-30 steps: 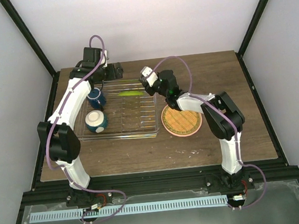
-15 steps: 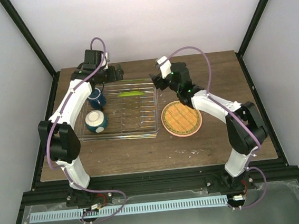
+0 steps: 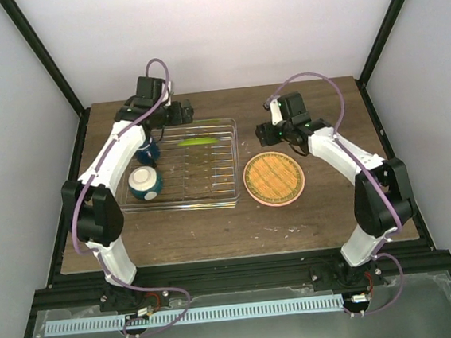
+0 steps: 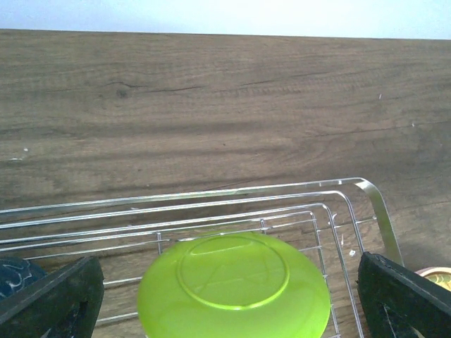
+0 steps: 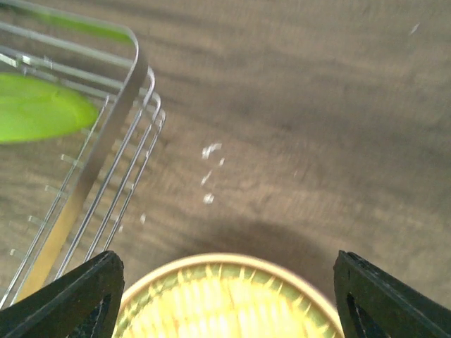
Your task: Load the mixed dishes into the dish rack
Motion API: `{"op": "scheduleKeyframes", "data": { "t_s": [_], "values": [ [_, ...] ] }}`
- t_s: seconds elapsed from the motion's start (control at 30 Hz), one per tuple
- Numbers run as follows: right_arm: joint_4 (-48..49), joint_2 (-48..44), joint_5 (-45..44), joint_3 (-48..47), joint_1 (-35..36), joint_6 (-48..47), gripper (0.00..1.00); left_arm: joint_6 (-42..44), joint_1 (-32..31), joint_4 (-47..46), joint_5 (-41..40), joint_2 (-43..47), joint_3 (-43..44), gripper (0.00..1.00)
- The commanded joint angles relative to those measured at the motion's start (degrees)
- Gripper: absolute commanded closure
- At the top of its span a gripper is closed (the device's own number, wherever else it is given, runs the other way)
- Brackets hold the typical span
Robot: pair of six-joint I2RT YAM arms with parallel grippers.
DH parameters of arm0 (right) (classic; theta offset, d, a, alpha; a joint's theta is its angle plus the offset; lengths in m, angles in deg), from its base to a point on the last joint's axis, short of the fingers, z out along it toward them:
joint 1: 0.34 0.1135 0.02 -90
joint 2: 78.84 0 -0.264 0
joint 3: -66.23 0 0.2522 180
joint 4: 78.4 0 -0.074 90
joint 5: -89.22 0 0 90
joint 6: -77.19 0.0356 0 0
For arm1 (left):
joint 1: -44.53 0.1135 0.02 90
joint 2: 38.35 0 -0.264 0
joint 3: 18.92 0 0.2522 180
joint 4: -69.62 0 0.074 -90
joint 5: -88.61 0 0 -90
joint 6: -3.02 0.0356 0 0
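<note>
The dish rack (image 3: pixel 228 191) holds a dark blue mug (image 3: pixel 146 153), a teal-and-white bowl (image 3: pixel 144 182) and a lime-green plate (image 3: pixel 197 140) standing on edge near its far side. My left gripper (image 3: pixel 182 112) hovers open just behind that plate (image 4: pixel 232 285), one finger (image 4: pixel 53 303) on each side and neither touching it. My right gripper (image 3: pixel 264 133) is open and holds nothing, off the rack's right end. It hangs over the far edge of the yellow patterned plate (image 3: pixel 272 176) with a pink rim, which lies on the table. The right wrist view shows the patterned plate (image 5: pixel 225 303) between its fingers (image 5: pixel 70 296).
The rack's rim (image 5: pixel 106 148) runs along the left of the right wrist view, with the green plate (image 5: pixel 42 109) behind it. Bare wooden table (image 3: pixel 333 206) lies to the right of the patterned plate and in front of the rack. Dark frame posts (image 3: pixel 375 59) border the table.
My right gripper opened wide and swung right from the rack to above the patterned plate. The left gripper shifted slightly right.
</note>
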Motion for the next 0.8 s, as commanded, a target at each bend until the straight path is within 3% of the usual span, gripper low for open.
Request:
{"op": "scheduleKeyframes", "data": {
  "t_s": [0.0, 0.2, 0.37, 0.77],
  "values": [
    [-14.04, 0.4, 4.33, -4.22, -0.13, 6.28, 0.16, 0.38, -1.18, 0.83, -1.98, -1.53, 2.43, 0.0],
    [-21.36, 0.37, 7.5, -3.16, -2.17, 11.05, 0.13, 1.19, -1.6, 2.95, -2.63, -2.57, 4.05, 0.0],
    [-22.19, -1.74, 10.4, 1.43, -5.59, 12.09, 0.1, 1.4, -1.98, 4.51, -2.36, -3.45, 5.03, 0.0],
    [-23.47, -2.6, 11.97, 6.72, -5.86, 11.7, 0.1, 2.47, -2.52, 7.27, -2.29, -5.32, 7.98, 0.0]
  ]
}}
